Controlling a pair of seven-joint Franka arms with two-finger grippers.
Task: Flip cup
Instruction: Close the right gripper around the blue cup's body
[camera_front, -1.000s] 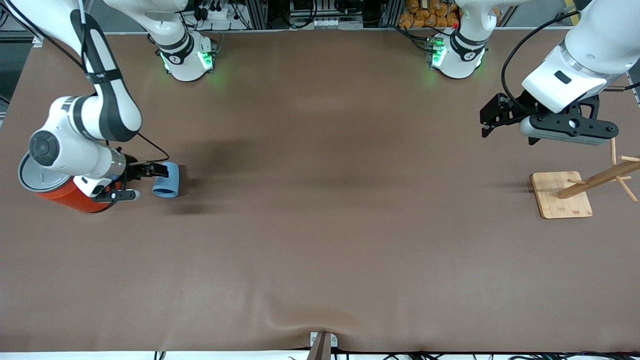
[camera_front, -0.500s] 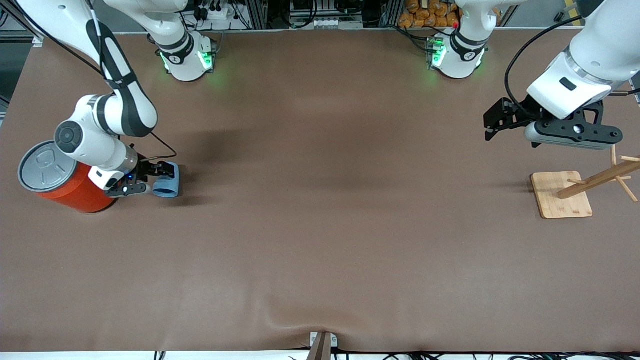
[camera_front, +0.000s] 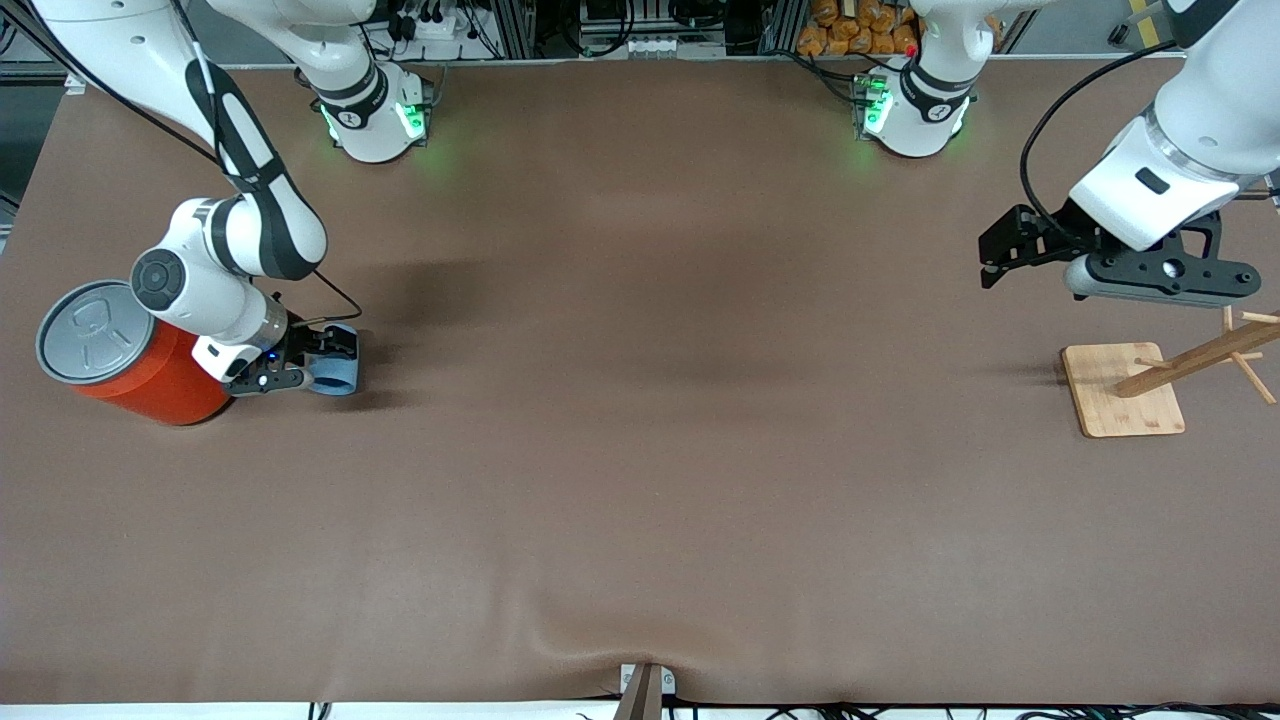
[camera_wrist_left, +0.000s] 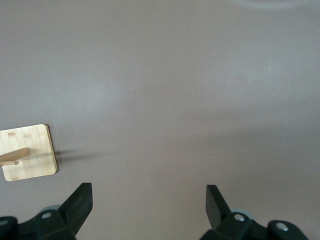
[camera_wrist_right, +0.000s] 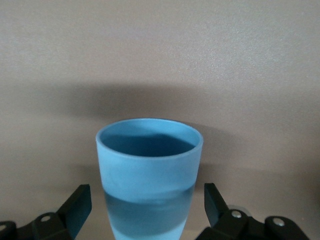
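Presently: light blue cup lying on its side beside the orange can, toward the right arm's table end, mouth pointing away from right gripper, whose spread fingers straddle its base. Left gripper, wide apart, waits over bare table near the wooden rack.

The cup base cut off by the right wrist view's edge; wooden rack arms clipped in front view.

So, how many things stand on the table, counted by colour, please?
Light blue: 1, the cup
Orange with grey lid: 1, the can
Light wood: 1, the peg stand
Total: 3
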